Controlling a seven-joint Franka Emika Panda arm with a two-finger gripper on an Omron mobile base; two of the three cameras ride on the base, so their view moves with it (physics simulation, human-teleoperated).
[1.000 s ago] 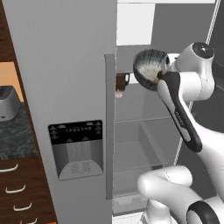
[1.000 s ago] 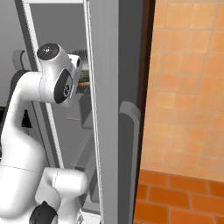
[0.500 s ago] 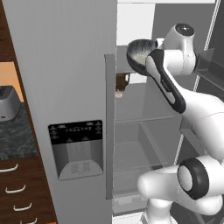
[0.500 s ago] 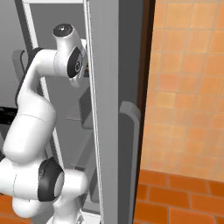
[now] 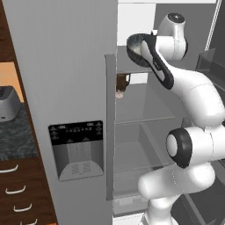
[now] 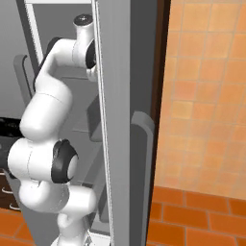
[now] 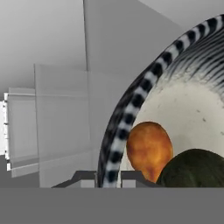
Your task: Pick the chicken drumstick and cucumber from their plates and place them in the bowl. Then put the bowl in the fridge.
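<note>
My gripper (image 5: 148, 40) is shut on the rim of the dark grey bowl (image 5: 137, 47) and holds it tilted, high inside the open fridge (image 5: 66, 66), just above an upper shelf (image 5: 132, 70). In the hand view the bowl's striped rim (image 7: 131, 109) runs down between my fingertips (image 7: 83, 177). The golden-brown chicken drumstick (image 7: 148, 148) and the dark green cucumber (image 7: 192, 168) lie side by side on the pale speckled inside. Behind the bowl is the fridge's pale interior (image 7: 57, 109). The two plates are out of view.
The fridge door with its black dispenser panel (image 5: 77, 147) stands left of the opening. A small brown item (image 5: 121, 83) sits at the inner left edge. Glass shelves (image 5: 140, 118) lie below. The other door (image 6: 120, 96) with its long handle (image 6: 144, 144) is on the right, before an orange tiled wall (image 6: 206, 96).
The arm has stretched up and forward. It has carried the bowl left, higher and deeper into the fridge, up to the upper shelf.
</note>
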